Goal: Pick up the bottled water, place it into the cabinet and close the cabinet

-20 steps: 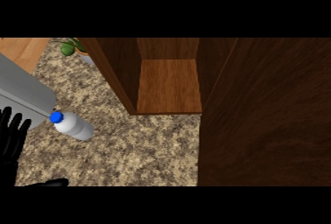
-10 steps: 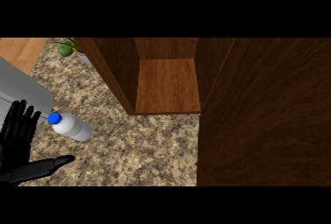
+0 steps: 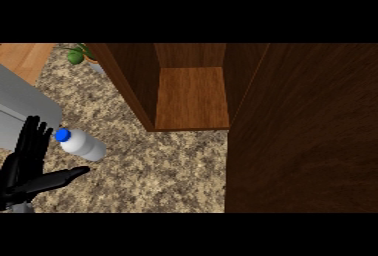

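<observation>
The bottled water (image 3: 83, 145), white with a blue cap, lies on the speckled stone counter (image 3: 162, 165) at the left, cap pointing up-left. My left hand (image 3: 26, 167) is open just left of and below it, fingers straight and pointing up beside the cap, thumb spread out to the right under the bottle. It does not hold the bottle. The wooden cabinet (image 3: 193, 97) stands open at the top middle, its shelf bare. Its dark door (image 3: 303, 130) swings out and fills the right side. My right hand shows nowhere.
A grey appliance (image 3: 22, 107) borders the counter at the left, right behind my left hand. A small green plant (image 3: 77, 54) sits at the back left, beside a strip of wooden floor (image 3: 22, 57).
My left hand has come up from the lower left edge into view and closer to the bottle, with its thumb now spread beneath it. The bottle and cabinet have not moved.
</observation>
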You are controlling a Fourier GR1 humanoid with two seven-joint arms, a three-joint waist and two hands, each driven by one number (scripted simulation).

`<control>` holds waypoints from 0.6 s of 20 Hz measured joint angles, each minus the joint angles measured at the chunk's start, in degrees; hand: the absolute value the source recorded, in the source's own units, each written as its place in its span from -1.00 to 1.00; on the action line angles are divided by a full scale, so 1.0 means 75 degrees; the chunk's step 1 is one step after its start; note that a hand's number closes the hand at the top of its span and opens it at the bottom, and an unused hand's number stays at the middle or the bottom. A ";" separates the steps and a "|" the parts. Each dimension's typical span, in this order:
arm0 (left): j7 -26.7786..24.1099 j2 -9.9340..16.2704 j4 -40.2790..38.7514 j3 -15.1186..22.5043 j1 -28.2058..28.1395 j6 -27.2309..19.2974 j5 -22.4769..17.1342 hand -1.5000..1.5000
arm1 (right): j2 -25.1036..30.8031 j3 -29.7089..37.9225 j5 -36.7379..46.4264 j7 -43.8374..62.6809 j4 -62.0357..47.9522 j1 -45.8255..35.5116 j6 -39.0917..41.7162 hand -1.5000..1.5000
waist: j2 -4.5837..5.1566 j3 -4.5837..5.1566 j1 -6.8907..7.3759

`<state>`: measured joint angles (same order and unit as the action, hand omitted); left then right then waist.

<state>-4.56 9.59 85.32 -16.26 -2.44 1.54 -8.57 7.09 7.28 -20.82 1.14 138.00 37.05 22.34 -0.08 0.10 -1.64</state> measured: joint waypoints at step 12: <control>-0.1405 0.0091 -0.3109 -0.0335 0.1190 -0.0027 0.0266 -1.00 | 0.0130 0.0091 -0.0264 -0.0466 -0.0067 0.0489 0.0412 -1.00 | 0.0020 0.0007 -0.0044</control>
<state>-15.10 10.27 62.00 -18.77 6.48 1.34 -6.57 8.06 7.96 -22.80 -2.35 137.50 40.73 25.43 0.07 0.15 -1.97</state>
